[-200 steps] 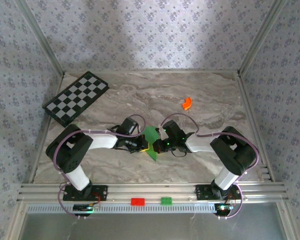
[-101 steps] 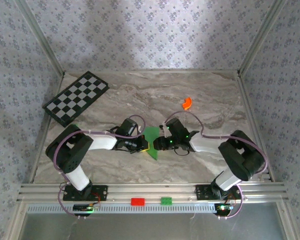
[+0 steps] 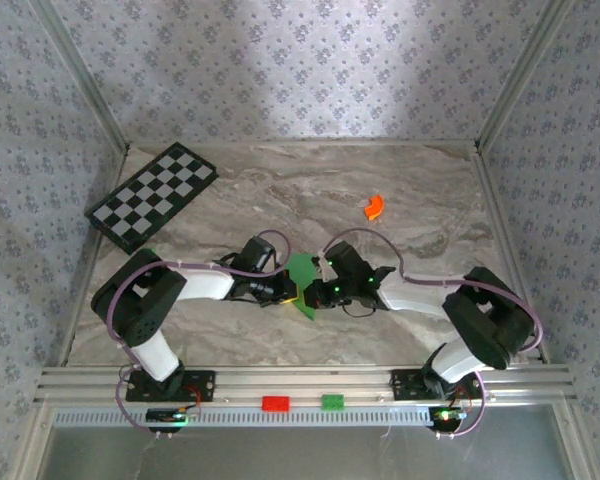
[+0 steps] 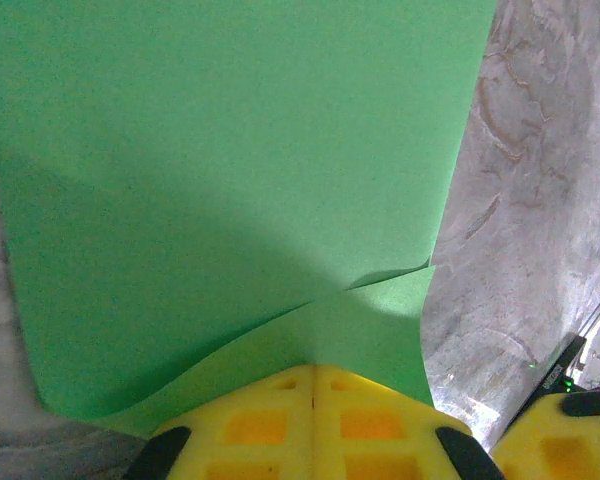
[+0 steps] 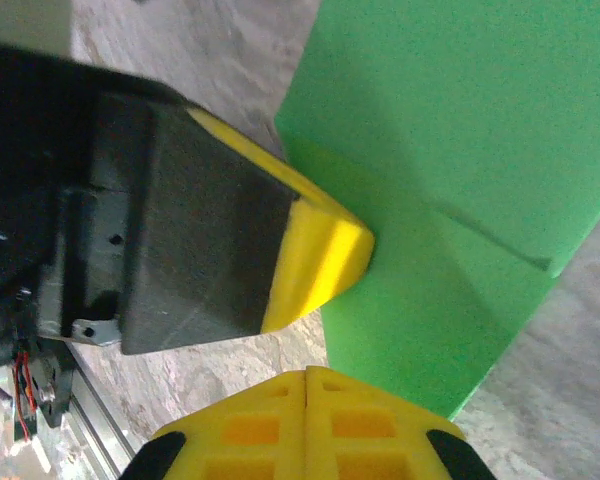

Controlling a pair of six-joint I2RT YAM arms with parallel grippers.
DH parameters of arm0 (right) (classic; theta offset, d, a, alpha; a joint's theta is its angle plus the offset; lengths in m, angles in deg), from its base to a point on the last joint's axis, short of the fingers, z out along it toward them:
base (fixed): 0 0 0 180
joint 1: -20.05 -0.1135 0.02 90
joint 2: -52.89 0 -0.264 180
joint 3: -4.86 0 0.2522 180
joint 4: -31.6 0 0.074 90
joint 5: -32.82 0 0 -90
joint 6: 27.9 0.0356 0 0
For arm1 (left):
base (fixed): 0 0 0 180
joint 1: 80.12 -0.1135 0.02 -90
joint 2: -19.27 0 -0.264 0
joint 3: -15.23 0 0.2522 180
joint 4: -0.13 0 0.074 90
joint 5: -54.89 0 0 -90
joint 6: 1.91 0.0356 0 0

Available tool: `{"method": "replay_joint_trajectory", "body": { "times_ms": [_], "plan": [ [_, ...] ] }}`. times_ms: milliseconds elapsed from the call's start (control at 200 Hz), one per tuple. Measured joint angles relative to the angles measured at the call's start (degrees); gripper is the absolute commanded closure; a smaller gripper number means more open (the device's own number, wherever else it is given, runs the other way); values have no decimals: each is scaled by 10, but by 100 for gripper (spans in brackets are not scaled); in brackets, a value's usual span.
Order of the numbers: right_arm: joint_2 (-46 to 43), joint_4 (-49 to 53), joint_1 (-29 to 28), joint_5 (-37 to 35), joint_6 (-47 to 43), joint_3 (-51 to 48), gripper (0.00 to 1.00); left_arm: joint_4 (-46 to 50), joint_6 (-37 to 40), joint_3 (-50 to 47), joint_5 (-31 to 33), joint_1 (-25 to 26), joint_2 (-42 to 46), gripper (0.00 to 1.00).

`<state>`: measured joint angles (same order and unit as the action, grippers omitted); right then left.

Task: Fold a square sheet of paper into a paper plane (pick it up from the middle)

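Note:
The square sheet of paper (image 3: 302,272) is bright green, part folded and lying on the marble at the table's middle. In the left wrist view a creased flap of the paper (image 4: 230,150) passes under the fingertips of my left gripper (image 4: 312,372), which is shut. My left gripper (image 3: 287,290) reaches in from the left. From the right, my right gripper (image 3: 318,293) meets the sheet. In the right wrist view my right gripper (image 5: 307,374) is shut, and the paper (image 5: 460,120) passes behind its right finger; no pinch shows. The left gripper's yellow fingers (image 5: 325,255) touch the paper there.
A black-and-white checkered board (image 3: 152,195) lies at the back left. A small orange curved piece (image 3: 374,206) sits at the back right. A red block (image 3: 275,403) and a tiny green block (image 3: 332,402) rest on the front rail between the arm bases.
My right gripper opened briefly and has shut again beside the paper, and the right arm's elbow has swung out to the right. The left gripper and the paper have stayed put.

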<state>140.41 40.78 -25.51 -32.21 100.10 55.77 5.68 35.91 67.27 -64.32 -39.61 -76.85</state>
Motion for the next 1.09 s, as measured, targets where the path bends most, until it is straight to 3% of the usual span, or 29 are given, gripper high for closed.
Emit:
{"method": "replay_joint_trajectory", "body": {
  "times_ms": [450,850,1094],
  "plan": [
    [30,30,-38,-18,2,-5,96,-7,0,-4,-1,0,0,98],
    [-7,78,-45,-31,6,29,94,-9,0,-4,-1,1,0,98],
    [81,43,-46,-30,35,54,94,-11,0,-6,-1,1,0,98]
  ]
}}
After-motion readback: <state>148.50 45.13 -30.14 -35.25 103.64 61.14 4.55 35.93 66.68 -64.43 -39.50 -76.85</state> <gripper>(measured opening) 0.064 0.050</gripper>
